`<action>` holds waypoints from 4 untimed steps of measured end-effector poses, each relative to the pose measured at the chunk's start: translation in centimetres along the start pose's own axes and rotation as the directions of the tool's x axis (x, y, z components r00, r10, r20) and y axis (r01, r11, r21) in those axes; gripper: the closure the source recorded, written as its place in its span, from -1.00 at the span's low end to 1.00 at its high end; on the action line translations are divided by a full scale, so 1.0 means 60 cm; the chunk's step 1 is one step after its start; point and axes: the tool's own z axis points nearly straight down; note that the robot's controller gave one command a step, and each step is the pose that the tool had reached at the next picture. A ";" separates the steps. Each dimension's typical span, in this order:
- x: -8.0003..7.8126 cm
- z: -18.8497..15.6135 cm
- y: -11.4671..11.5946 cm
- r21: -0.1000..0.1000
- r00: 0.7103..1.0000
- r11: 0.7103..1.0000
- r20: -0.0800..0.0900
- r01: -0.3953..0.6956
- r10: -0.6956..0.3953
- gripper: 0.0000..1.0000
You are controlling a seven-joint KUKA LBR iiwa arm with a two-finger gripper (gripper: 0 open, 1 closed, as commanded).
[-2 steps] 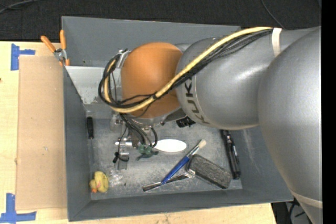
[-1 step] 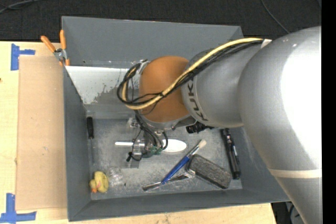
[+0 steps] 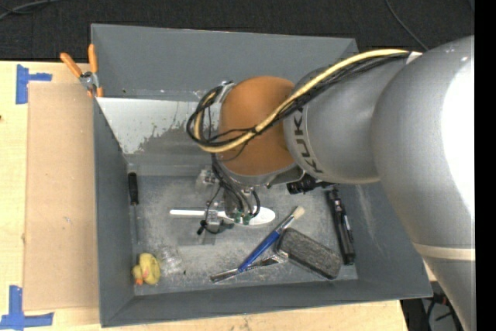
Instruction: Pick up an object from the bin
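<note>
Nearest us, a yellow duck (image 3: 146, 269), a blue paintbrush (image 3: 263, 246) and a grey block (image 3: 311, 254) lie along the bin's (image 3: 232, 62) front. Behind them the hand (image 3: 215, 219) hangs over a white spoon (image 3: 186, 213) mid-floor; we cannot tell how open it is. A black-handled screwdriver (image 3: 132, 188) lies by the left wall

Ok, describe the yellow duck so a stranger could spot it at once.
In the grey metal bin, look to the floor's lower left corner in the camera view. A small yellow rubber duck sits there beside a crumpled clear plastic scrap. It is the only yellow, rounded thing; the slim black-handled screwdriver above it is straight.
</note>
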 end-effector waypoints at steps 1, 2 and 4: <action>-0.021 0.015 -0.127 0.011 1.000 1.000 -0.009 0.020 -0.020 -1.00; -0.046 0.056 -0.110 -0.002 0.973 0.973 0.003 0.232 -0.232 -1.00; -0.040 0.062 -0.091 0.004 0.997 0.997 -0.006 0.079 -0.079 1.00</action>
